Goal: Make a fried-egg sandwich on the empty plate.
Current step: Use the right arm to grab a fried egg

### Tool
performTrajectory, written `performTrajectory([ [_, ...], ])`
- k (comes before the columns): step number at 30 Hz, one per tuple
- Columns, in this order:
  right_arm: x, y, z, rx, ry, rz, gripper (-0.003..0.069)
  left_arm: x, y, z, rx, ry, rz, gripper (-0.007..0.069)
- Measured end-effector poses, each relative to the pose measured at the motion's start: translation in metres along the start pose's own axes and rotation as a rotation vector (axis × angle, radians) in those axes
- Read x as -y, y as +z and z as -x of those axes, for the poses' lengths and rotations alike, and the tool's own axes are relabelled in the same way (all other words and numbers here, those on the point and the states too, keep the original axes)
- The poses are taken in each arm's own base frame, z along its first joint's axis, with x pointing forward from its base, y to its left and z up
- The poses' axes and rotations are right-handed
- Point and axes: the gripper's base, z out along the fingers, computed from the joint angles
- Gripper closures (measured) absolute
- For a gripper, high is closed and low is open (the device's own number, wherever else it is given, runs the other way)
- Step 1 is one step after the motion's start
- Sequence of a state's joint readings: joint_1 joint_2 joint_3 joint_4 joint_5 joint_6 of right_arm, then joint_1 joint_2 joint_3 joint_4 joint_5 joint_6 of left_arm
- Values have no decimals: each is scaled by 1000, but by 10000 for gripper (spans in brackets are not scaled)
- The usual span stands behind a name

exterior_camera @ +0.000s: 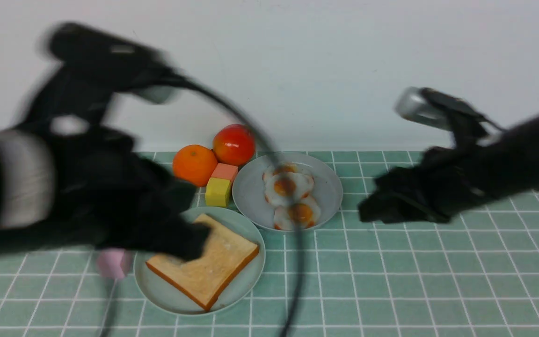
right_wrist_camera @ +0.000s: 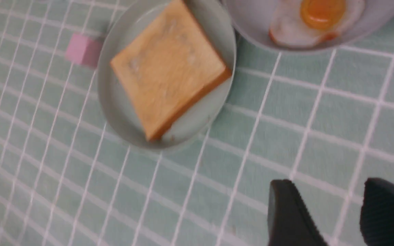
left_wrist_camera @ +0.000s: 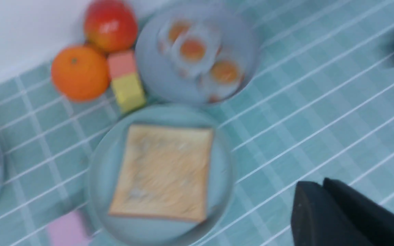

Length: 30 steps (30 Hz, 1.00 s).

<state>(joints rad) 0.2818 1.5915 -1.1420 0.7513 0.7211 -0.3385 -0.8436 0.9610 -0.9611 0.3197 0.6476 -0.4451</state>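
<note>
— The jaws?
— The right gripper (right_wrist_camera: 330,191) has them apart and empty over the tiles (right_wrist_camera: 320,112). The left gripper (left_wrist_camera: 316,186) has them seemingly together, holding nothing.
— The sandwich?
— One toast (exterior_camera: 208,267) lies on the green plate (exterior_camera: 157,290) as base. The eggs (exterior_camera: 288,187) sit on the grey plate (exterior_camera: 251,187) just behind, probably next.

The toast slice (exterior_camera: 206,269) has a matt, dry, faintly grainy top and a smoother crust. The mint plate (exterior_camera: 244,285) is smooth with a soft sheen. The 3 fried eggs (exterior_camera: 290,187) look glossy and plastic-like. The tiled table cover (exterior_camera: 414,281) is matt. On the right gripper (right_wrist_camera: 340,218), the fingers (right_wrist_camera: 388,212) are matt black and finely ribbed.
</note>
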Motion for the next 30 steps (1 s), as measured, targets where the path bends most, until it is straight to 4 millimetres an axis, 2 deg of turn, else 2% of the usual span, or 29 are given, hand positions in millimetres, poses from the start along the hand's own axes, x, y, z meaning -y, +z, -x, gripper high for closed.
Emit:
performTrajectory([
  [1, 2, 5, 4, -5, 11, 2, 340, -2, -6, -5, 20, -8, -9, 638],
  [2, 11, 22, 16, -16, 48, 8, 340, -5, -18, -15, 78, -34, -36, 638],
  [6, 35, 64, 45, -41, 129, 29, 334, -12, -38, -44, 164, -104, -73, 638],
  [10, 51, 93, 65, -33, 182, 58, 303, -17, -39, -60, 170, -183, -72, 638],
  [11, 51, 95, 66, -33, 184, 60, 303, -17, -39, -60, 171, -186, -72, 638],
  [14, 64, 118, 70, -34, 231, 68, 243, -17, -37, -60, 188, -192, -73, 638],
  [20, 78, 138, 77, 41, 272, 51, 185, -13, -37, -54, 245, -191, -111, 638],
  [25, 77, 144, 86, 83, 284, 88, 182, -13, -38, -53, 257, -190, -119, 638],
  [30, 83, 153, 85, 82, 298, 87, 182, -13, -38, -53, 257, -190, -119, 638],
])
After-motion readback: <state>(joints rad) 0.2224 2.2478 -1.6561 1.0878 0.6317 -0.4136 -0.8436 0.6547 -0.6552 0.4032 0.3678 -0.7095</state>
